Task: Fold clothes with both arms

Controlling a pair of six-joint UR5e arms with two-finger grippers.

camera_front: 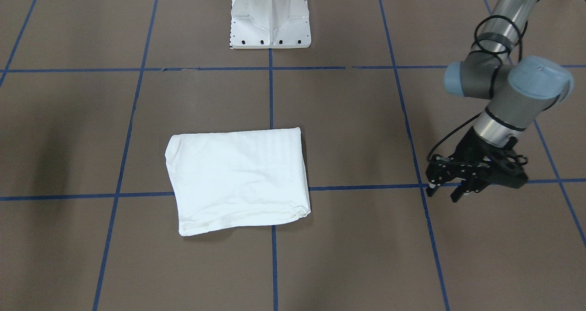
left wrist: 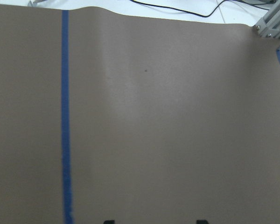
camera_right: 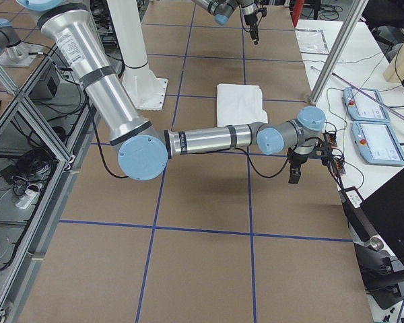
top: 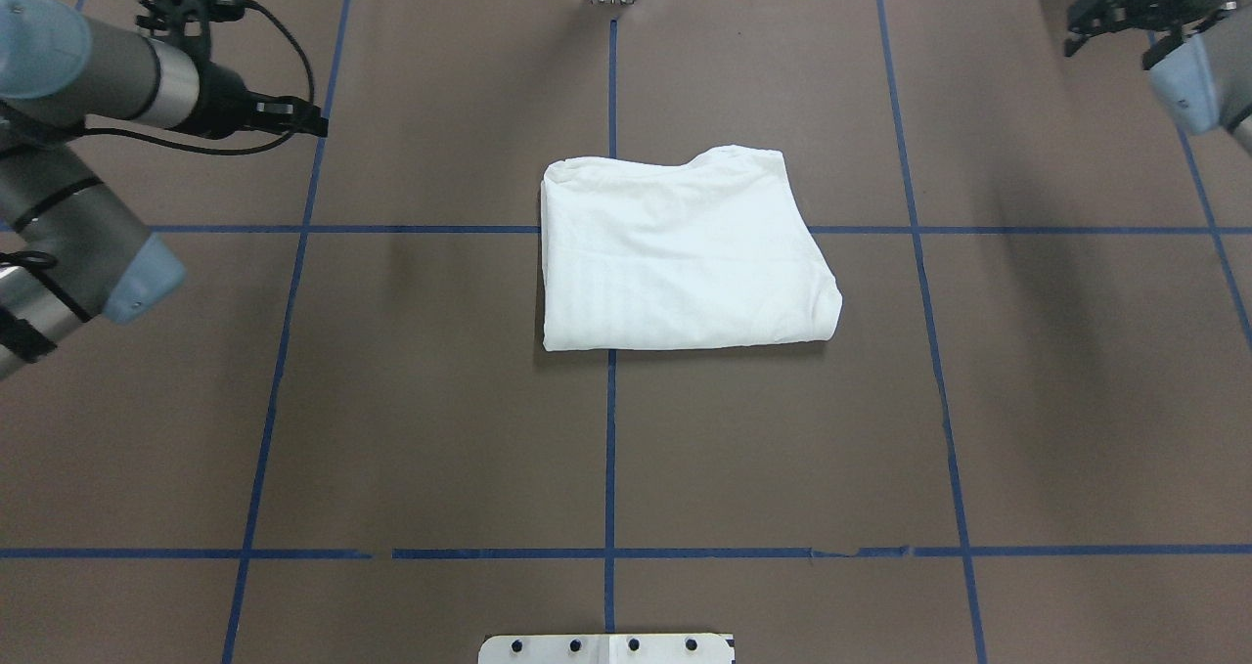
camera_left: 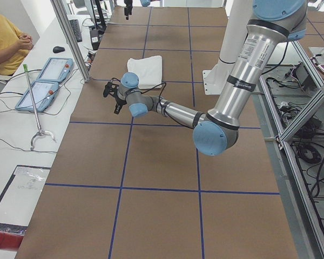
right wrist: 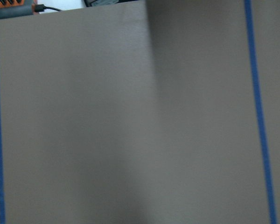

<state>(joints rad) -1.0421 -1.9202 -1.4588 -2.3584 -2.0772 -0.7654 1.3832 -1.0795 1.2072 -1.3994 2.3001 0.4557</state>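
Note:
The white shirt [camera_front: 236, 180] lies folded into a compact rectangle at the middle of the brown table, also in the overhead view [top: 680, 253]; its text and collar are hidden. My left gripper [camera_front: 444, 193] is open and empty, hovering well off to the shirt's side, also in the overhead view [top: 308, 121] and the exterior left view [camera_left: 114, 100]. Its fingertips [left wrist: 107, 220] stand apart over bare table. My right gripper [top: 1115, 43] hangs at the far right corner, fingers apart and empty, far from the shirt. It also shows in the exterior right view [camera_right: 295, 171].
The white metal pedestal [camera_front: 270, 18] stands at the robot's side of the table. Blue tape lines [top: 611, 449] grid the brown table top. Teach pendants [camera_left: 48, 78] and a seated person [camera_left: 5, 38] are beyond the table's far edge.

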